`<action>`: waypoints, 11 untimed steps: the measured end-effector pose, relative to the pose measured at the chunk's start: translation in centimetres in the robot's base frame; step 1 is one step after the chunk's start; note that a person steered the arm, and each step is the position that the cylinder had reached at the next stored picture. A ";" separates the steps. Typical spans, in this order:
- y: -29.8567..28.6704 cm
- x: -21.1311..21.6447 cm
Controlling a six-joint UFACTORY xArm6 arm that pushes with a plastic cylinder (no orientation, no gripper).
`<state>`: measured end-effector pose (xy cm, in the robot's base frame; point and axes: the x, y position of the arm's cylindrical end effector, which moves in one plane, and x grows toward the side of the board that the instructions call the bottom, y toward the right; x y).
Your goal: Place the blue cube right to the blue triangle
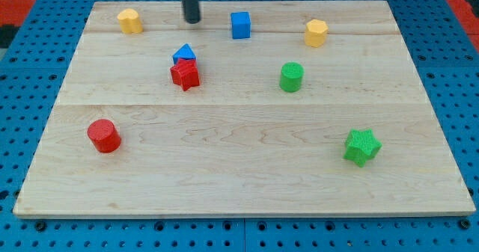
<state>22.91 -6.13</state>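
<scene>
Camera view. Two blue: blue cube (240, 25) near the view's top, blue triangle (184, 54) lower left of it, touching the red star (185, 75). Two red, counting the red cylinder (104, 135). Two yellow blocks (130, 20) (316, 33). Two green: cylinder (291, 77), star (362, 146). No writing. Pale wood worktop (239, 170) on blue pegboard (22, 65). No claw here; my tip (192, 19) sits left of the cube, apart.

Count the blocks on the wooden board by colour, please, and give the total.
Yellow: 2, yellow block and yellow block
Blue: 2, blue cube and blue triangle
Red: 2, red star and red cylinder
Green: 2, green cylinder and green star
Total: 8
</scene>
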 end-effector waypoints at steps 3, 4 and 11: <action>7.0 2.2; 7.0 3.4; 0.1 9.2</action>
